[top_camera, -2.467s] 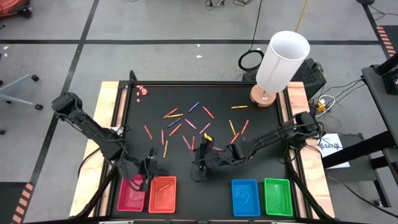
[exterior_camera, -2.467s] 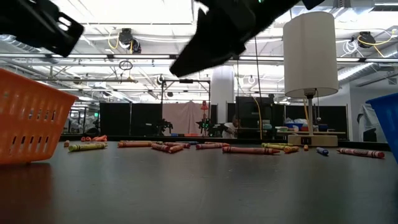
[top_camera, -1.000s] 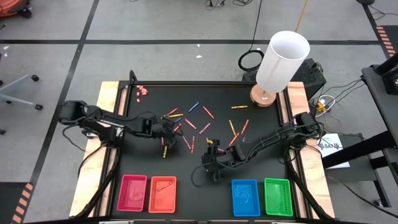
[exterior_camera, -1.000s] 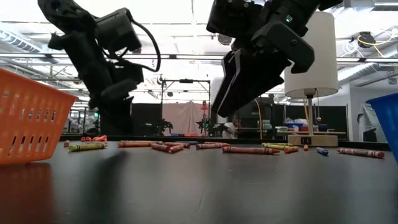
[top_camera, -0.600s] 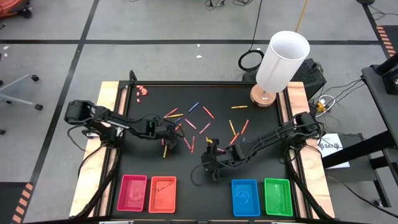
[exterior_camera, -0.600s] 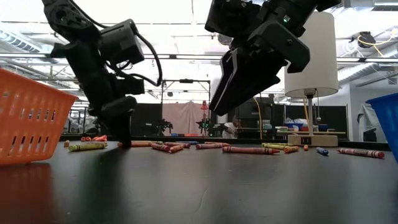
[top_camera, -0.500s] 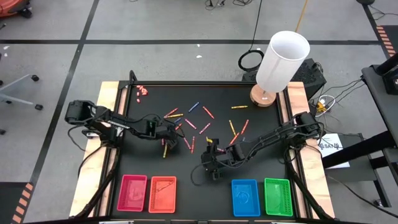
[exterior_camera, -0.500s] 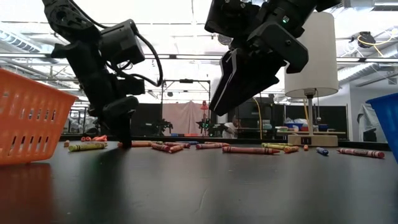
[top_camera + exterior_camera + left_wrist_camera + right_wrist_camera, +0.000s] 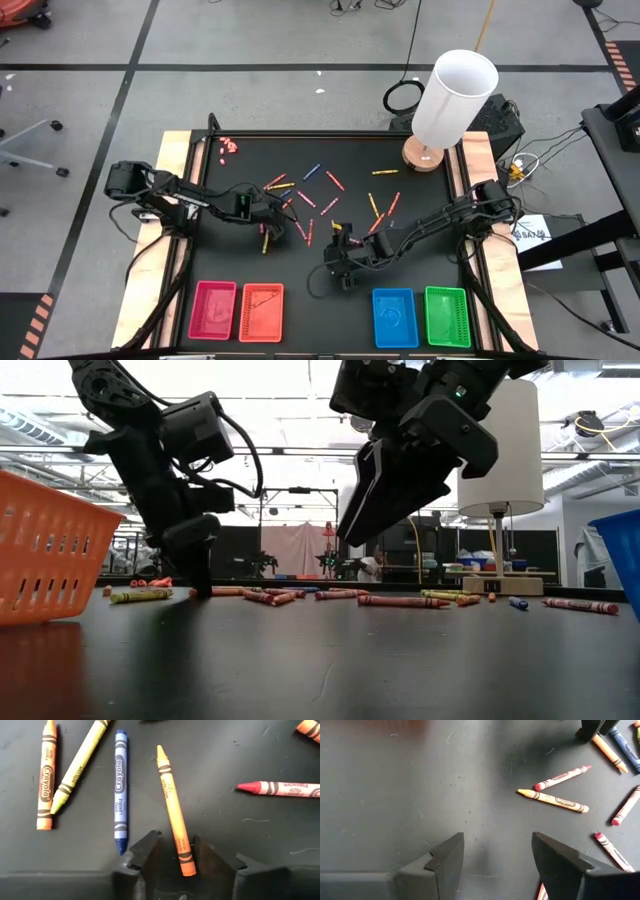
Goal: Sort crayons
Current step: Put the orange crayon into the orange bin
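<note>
1. The left gripper (image 9: 173, 857) is lowered onto the mat left of centre, its parted fingers set either side of an orange crayon (image 9: 173, 817) without clamping it.
2. The right gripper (image 9: 497, 855) is held above bare mat near the trays, jaws wide apart, nothing gripped.

Table top (image 9: 420, 215) is matt black, faintly scuffed and scratched (visible in both wrist views), with bare light wood edges (image 9: 172, 170). Crayons (image 9: 173, 810) are waxy sticks in printed paper wrappers. Orange tray (image 9: 45, 550) is slotted plastic, slightly glossy. Lamp shade (image 9: 455, 95) looks smooth white; its base (image 9: 422, 155) is wood. Left gripper's fingers (image 9: 145, 852) are matt black plastic.
</note>
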Tool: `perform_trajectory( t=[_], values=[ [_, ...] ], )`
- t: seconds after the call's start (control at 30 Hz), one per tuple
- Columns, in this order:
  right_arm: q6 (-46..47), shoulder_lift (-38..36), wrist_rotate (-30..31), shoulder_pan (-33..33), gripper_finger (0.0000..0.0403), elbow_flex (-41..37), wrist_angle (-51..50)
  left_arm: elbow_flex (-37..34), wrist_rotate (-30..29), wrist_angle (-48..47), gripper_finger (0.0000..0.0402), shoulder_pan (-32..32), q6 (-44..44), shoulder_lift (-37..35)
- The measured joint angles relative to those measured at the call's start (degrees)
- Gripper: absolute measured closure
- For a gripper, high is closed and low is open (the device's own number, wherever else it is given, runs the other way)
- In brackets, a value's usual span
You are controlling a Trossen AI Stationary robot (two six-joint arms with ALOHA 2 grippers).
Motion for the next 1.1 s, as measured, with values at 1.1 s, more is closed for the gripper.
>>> perform_trajectory(
  t=[1.1],
  values=[
    [-0.8,0.0,0.0,0.1,0.0186,0.0,0.2,6.0,8.4,-11.4,0.0382,-2.6,16.4,-15.8]
  ],
)
